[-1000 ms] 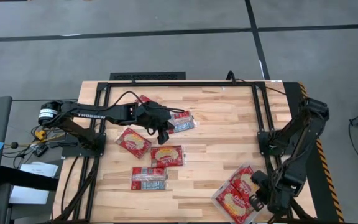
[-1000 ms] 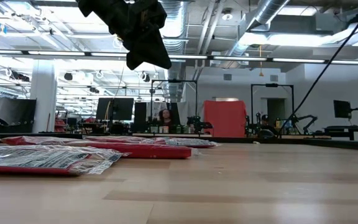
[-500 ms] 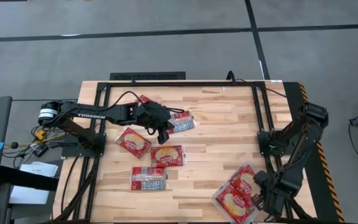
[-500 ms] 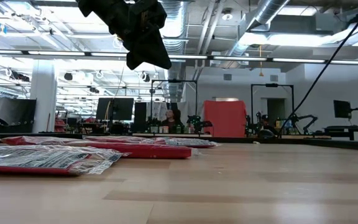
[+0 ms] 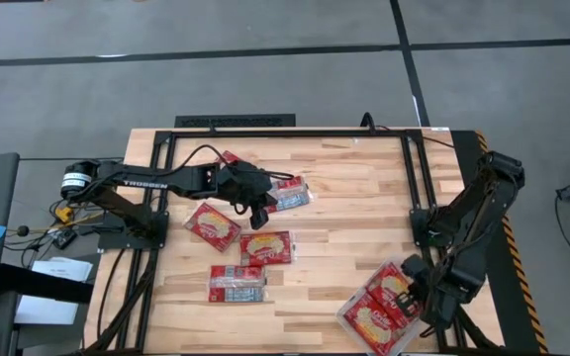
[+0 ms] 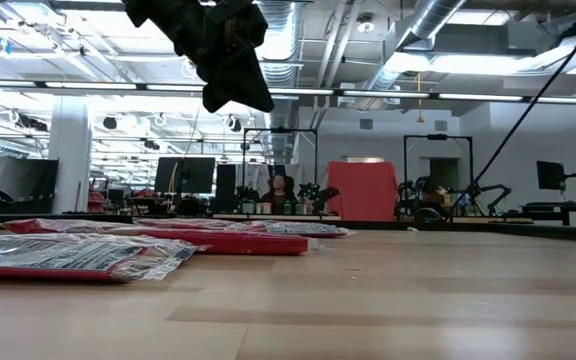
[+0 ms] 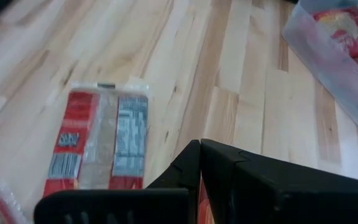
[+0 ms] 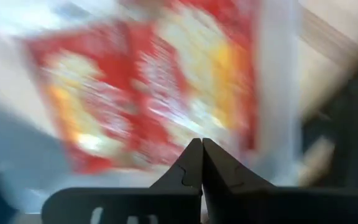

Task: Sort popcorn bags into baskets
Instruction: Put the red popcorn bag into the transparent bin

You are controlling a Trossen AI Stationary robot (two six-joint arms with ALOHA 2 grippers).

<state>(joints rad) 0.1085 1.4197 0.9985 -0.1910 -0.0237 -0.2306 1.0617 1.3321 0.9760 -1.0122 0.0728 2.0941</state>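
The left tool (image 5: 261, 212), fingers pressed together, hovers over loose bags (image 5: 266, 247) mid-bench; it should spread before descending. The right tool (image 5: 411, 306), also pressed together, sits above the tray (image 5: 347, 318) holding bags.

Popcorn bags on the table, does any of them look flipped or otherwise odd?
One red flat popcorn bag, nearest the table's front edge, lies printed-back up, showing grey label panels; its neighbours show the yellow-cream picture. Nothing looks spilled or torn.

Glossy packets (image 5: 266, 247) (wood table (image 5: 364, 208)).
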